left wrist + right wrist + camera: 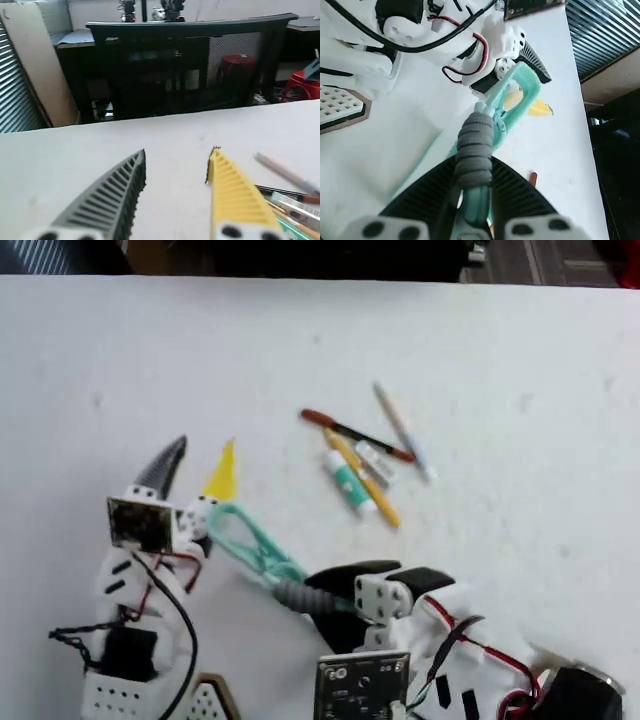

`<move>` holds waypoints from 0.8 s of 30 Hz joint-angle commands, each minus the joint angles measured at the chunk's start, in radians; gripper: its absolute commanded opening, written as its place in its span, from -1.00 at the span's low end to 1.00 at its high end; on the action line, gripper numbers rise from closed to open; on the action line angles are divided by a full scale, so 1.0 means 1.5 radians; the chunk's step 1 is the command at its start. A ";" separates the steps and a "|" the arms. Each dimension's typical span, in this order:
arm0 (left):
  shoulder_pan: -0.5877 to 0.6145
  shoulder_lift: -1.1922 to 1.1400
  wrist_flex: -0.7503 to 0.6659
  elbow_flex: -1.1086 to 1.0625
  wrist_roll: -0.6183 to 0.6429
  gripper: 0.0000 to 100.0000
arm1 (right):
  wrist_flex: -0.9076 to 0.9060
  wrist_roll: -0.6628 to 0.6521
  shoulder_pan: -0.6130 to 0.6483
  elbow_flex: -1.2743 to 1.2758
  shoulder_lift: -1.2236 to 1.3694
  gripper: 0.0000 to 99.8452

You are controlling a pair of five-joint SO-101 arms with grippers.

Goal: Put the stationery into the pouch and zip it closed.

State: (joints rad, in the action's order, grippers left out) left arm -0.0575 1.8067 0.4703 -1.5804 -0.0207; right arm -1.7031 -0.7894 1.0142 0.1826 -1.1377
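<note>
Right hand (312, 600) was clamped on the teal pouch (255, 545) at its grey ribbed pull (475, 150). Left hand (177, 160) was open and empty, just beside the pouch's other end. Stationery (360, 465) lay loose on the worktop (500, 390) beyond the pouch, not touching it.

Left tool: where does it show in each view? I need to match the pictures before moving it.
High view: left tool at the lower left, open, left of the pens.
Left wrist view: left tool in the foreground, fingers spread above the table.
Right wrist view: left tool just beyond the far end of the pouch.
Shared landmark: its yellow finger.
</note>
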 commanded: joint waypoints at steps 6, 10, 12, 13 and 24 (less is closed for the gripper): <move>-0.098 0.005 0.210 0.102 0.004 -0.56 | 0.034 -0.006 -0.050 -0.002 0.091 -0.97; -0.098 0.005 0.361 0.209 0.007 -0.56 | 0.135 -0.001 -0.174 -0.002 0.146 -0.97; -0.103 0.005 0.420 0.256 0.007 -0.56 | 0.174 0.000 -0.215 -0.001 0.171 -0.97; -0.103 0.005 0.443 0.276 0.008 -0.56 | 0.189 0.000 -0.225 -0.001 0.183 -0.97; -0.272 0.005 0.502 0.333 0.033 -0.56 | 0.226 0.049 -0.195 -0.005 0.233 -0.97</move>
State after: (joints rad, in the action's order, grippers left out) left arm -0.3813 1.8251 1.2359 -1.1017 0.0330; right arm -1.3732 -0.7311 0.6859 0.1841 -0.7910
